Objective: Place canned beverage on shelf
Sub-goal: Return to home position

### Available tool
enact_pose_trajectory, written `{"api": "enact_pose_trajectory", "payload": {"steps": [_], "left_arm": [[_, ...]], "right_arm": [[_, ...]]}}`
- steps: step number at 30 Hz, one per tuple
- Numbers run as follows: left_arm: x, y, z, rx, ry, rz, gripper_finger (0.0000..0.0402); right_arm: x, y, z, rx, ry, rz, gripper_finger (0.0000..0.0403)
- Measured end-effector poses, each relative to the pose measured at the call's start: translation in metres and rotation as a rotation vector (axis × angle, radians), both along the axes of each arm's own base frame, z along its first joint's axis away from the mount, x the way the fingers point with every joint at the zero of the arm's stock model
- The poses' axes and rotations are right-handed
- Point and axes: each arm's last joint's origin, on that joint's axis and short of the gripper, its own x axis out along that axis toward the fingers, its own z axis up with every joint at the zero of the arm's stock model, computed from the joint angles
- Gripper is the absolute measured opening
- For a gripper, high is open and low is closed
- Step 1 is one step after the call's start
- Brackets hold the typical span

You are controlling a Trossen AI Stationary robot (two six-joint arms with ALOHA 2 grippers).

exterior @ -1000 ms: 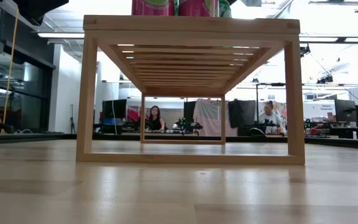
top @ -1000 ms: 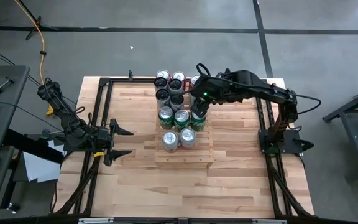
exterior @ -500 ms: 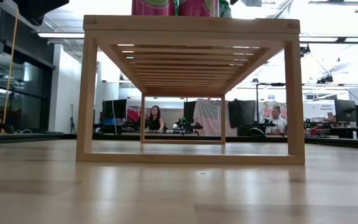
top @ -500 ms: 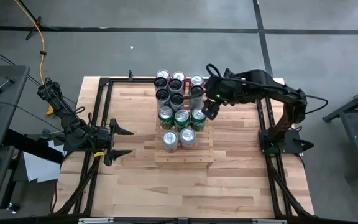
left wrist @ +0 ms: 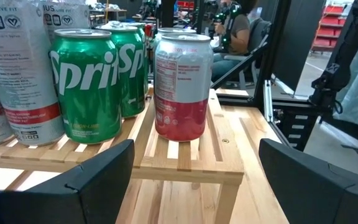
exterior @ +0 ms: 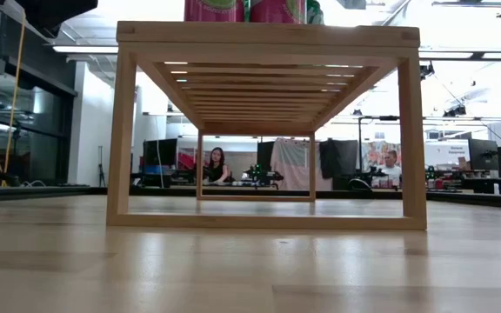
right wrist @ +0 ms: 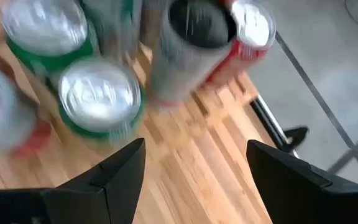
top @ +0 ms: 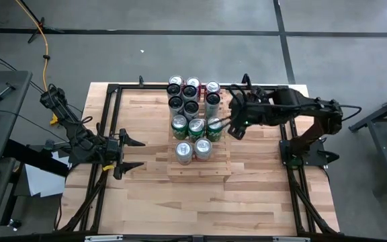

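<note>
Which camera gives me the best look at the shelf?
High view: the shelf shows nearly whole from above, cans filling its far part, the near strip bare. Low view shows only its legs and slat underside; left wrist view one corner; right wrist view mostly cans.

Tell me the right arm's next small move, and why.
Probably draw the right claw sideways off the shelf toward its base: it is open, holds nothing, and hangs close beside the green cans, so a swing toward them could knock one. The left claw waits at the table's left.
</note>
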Motion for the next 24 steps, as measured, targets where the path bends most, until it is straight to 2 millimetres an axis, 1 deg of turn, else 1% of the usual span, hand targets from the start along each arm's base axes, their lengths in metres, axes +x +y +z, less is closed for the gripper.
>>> {"api": "enact_pose_trajectory", "payload": {"steps": [2,5,12,16,20,24], "left_arm": [[0.000,0.000,0.000,0.003,0.001,0.006,0.0335],[0.000,0.000,0.000,0.001,-0.002,0.017,0.0335],[0.000,0.001,0.000,0.024,-0.002,0.029,0.0335],[0.000,0.001,0.000,0.036,-0.002,0.030,0.0335],[0.000,0.001,0.000,0.046,-0.002,0.039,0.0335],[0.000,0.001,0.000,0.048,-0.003,0.053,0.0335]], "right_arm": [[-0.007,0.001,-0.007,0.007,0.024,-0.007,0.0264],[-0.022,0.001,-0.013,0.021,0.025,-0.034,0.0264],[-0.063,-0.004,-0.017,0.082,-0.052,-0.146,0.0264],[-0.081,-0.007,-0.020,0.109,-0.092,-0.201,0.0264],[-0.093,-0.009,-0.024,0.114,-0.120,-0.242,0.0264],[-0.098,-0.010,-0.026,0.118,-0.125,-0.253,0.0264]]}}
